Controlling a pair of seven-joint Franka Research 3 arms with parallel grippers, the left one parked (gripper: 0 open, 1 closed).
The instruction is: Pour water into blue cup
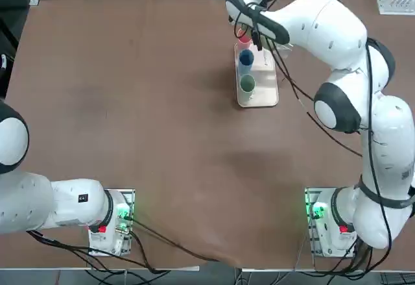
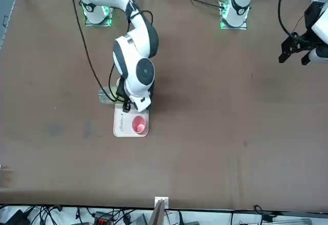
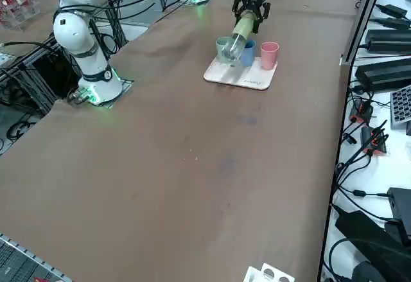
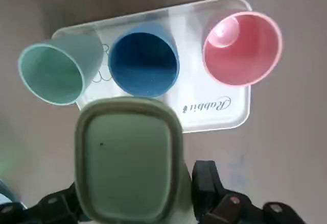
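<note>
Three cups stand in a row on a white tray [image 1: 264, 80]: the blue cup [image 1: 246, 58] [image 4: 144, 66] in the middle, a dull green cup [image 1: 248, 85] [image 4: 51, 73] on one side and a pink cup [image 3: 269, 53] [image 4: 242, 48] on the other. Above the tray, my right gripper [image 3: 249, 9] [image 4: 127, 203] is shut on the pale-green bottle [image 3: 241, 30] [image 4: 127, 163]. The bottle is tilted, its clear end pointing away from the cups, out past the tray's long edge. In the wrist view its green end faces the camera, right beside the blue cup's rim. No water shows.
The tray [image 2: 123, 125] sits on a wide brown table [image 1: 142, 116], toward its far side. In the front view only the pink cup [image 2: 139, 125] shows; my forearm [image 2: 136, 66] covers the other cups. Cables and equipment line the table's edges.
</note>
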